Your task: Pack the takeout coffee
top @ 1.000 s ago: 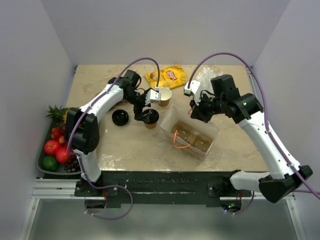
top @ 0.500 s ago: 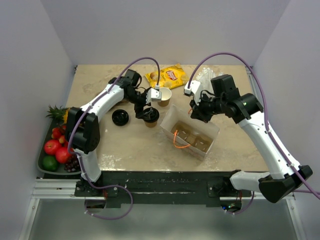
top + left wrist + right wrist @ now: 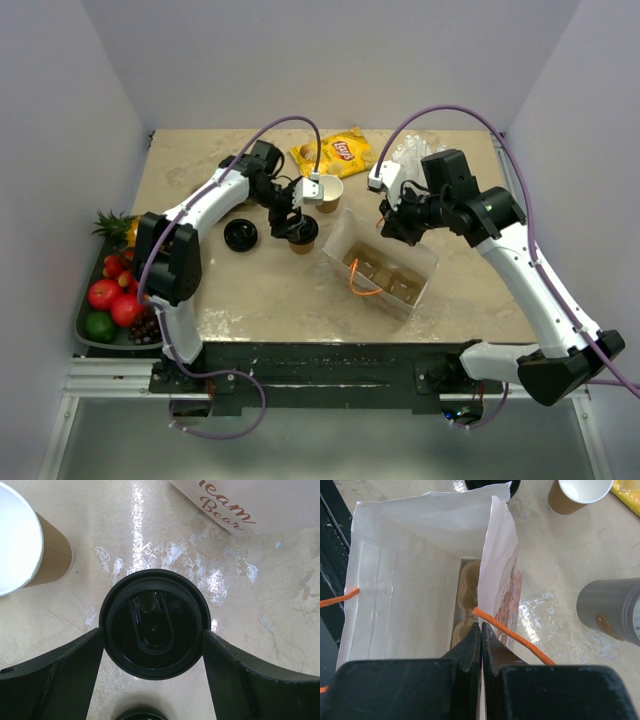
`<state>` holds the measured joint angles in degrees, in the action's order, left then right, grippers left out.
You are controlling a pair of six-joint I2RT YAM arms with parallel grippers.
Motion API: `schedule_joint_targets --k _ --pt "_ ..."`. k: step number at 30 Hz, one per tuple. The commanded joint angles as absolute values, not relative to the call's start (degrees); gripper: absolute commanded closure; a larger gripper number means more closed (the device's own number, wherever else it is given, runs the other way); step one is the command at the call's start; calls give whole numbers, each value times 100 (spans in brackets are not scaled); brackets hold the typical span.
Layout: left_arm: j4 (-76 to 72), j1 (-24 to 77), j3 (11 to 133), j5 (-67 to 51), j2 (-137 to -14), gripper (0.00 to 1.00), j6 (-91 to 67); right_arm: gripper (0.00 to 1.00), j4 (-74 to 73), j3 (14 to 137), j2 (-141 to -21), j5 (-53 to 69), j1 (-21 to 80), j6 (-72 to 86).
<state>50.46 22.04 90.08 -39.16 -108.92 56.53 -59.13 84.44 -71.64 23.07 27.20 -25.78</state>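
Straddling the lidded cup (image 3: 153,611), which stands on the table beside the bag (image 3: 400,585), the left gripper (image 3: 153,636) spreads wide, grip indeterminable: squeeze gently, lift vertically, while the right gripper (image 3: 481,632), closed, pinches the bag's edge.

1. Table (image 3: 270,290): beige, marble-patterned top that fills the middle of the top view. The surface is glossy, with white glare patches (image 3: 135,510) showing in the left wrist view.
2. Back wall (image 3: 320,60): plain, pale lilac-grey, meeting the far edge of the table.
3. Left wall (image 3: 50,150) and right wall (image 3: 590,120): same plain finish, closing in both sides.
4. Black base plate (image 3: 330,358): runs along the near edge of the table, above a silver rail (image 3: 100,378).
5. Floor (image 3: 320,450): grey and possibly smooth; detail is unclear.
6. Light: even and diffuse, casting soft shadows.
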Motion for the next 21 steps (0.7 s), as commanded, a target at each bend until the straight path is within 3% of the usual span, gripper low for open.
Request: schedule_joint_targets --k 1,12,21 --pt "4966 2241 8938 -4025 -10916 19 5643 100 -5801 8446 -7154 2303 2681 -2593" --pt "4896 2250 8983 -4078 -10854 40 5274 100 -5783 8411 -7146 2268 2681 -2601" --pt "4790 2259 8667 -4025 -10144 47 5019 100 -5748 8455 -7181 2022 2681 -2567"
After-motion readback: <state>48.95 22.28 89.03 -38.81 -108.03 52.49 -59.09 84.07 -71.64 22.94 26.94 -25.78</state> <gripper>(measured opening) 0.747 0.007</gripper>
